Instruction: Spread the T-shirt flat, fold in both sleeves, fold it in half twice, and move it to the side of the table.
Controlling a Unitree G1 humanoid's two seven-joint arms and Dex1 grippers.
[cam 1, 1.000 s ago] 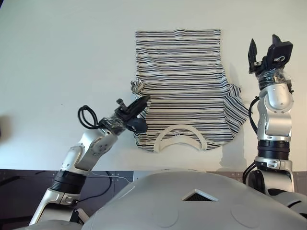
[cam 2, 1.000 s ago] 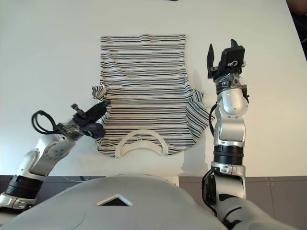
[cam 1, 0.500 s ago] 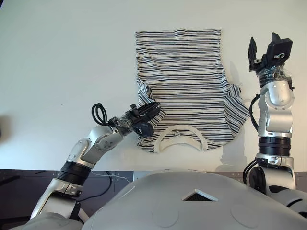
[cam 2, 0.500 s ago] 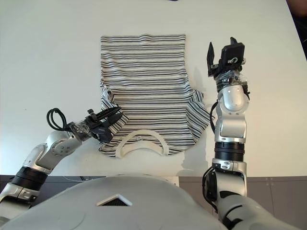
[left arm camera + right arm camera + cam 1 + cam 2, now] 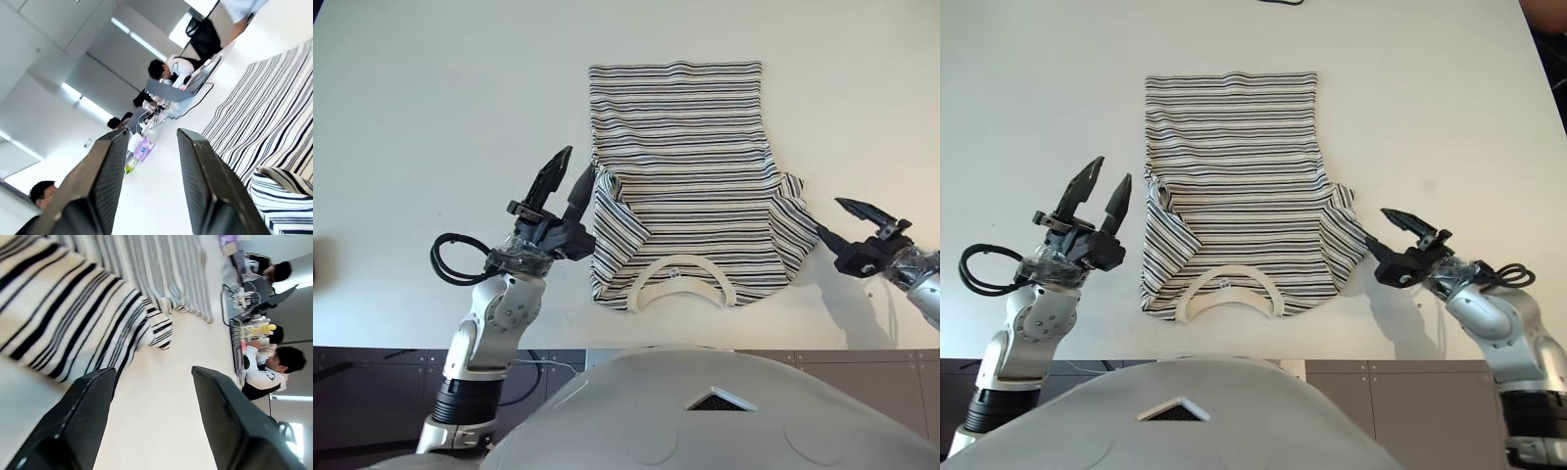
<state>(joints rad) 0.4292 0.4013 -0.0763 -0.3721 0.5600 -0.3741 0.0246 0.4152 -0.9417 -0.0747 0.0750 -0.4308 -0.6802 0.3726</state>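
Observation:
The striped T-shirt lies flat on the white table, its white collar nearest me and its hem at the far end. The left sleeve is folded in over the body. The right sleeve still sticks out to the side. My left gripper is raised just left of the folded sleeve, open and holding nothing. My right gripper is low over the table just right of the right sleeve, open, with bare table between its fingers.
The table stretches wide and bare to the left of the shirt and to its right. The table's near edge runs just below the collar. A black cable loop hangs off my left forearm.
My left gripper let go of the left sleeve, now folded over the body, and rose to the left. My right arm swung down from upright to low beside the right sleeve.

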